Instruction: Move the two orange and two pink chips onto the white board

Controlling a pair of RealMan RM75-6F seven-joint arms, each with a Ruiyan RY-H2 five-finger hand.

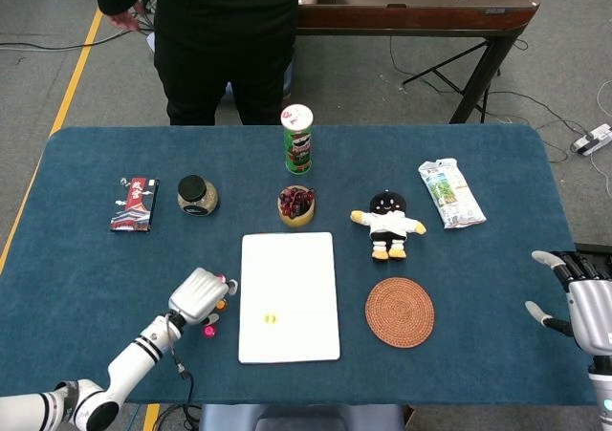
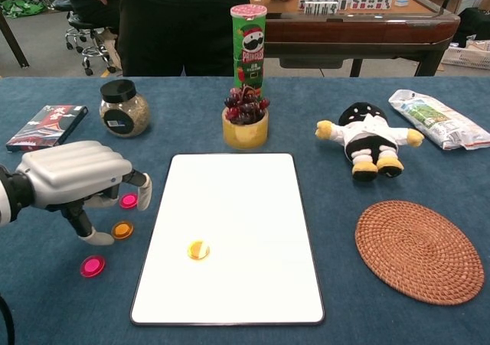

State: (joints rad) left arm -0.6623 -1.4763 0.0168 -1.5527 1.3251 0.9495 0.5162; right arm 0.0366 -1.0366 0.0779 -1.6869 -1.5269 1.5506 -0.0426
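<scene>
The left hand (image 2: 73, 180) hovers low over the blue worktop (image 2: 383, 314), just left of the white board (image 2: 233, 238), fingers curled downward and holding nothing. Tucked right under its fingertips sit a pink chip (image 2: 129, 200) and an orange chip (image 2: 122, 229), both flat on the cloth beside the board's edge. A second pink chip (image 2: 93, 266) lies a little nearer, below the thumb. One orange chip (image 2: 198, 249) already rests on the board, left of centre. All are small round discs, glossy, lying flat. The board is a rounded rectangle, long axis running away from the robot. Far over, the right hand (image 1: 585, 302) hangs open at the worktop's edge.
</scene>
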